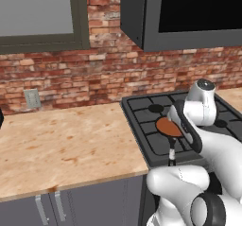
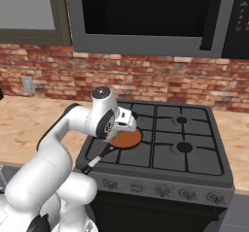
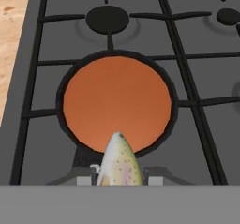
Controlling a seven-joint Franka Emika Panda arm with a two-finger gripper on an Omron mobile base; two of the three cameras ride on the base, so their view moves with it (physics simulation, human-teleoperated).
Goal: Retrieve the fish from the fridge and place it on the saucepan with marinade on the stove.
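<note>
**Fish held over the saucepan's near rim**

Clamped tight on the fish, the gripper with both grey tips pressed against its flanks, seen in the hand view. Speckled, pale and silvery with a pinkish blush, that fish, pointing its narrow end out over the saucepan and just overlapping the near rim. Below it, the marinade, a flat orange-brown disc covering the pan's whole inside. No telling from here whether the fish touches the pan or hangs just above it.

Over to the right base view: the saucepan sitting on the front-left grate of the stove, thin black handle angled toward the stove's front-left corner. Hovering right at the pan's left edge, the gripper, a pale sliver of fish peeking from under the white wrist. Round burners to the right of the pan and behind it, a row of knobs along the stove's front edge.

From the left base view: the saucepan partly hidden behind the arm, marinade showing as an orange-brown oval, on the stove. Left of the stove, a wooden countertop; behind it, a red brick wall with a pale outlet. Above the stove, a dark microwave.
</note>
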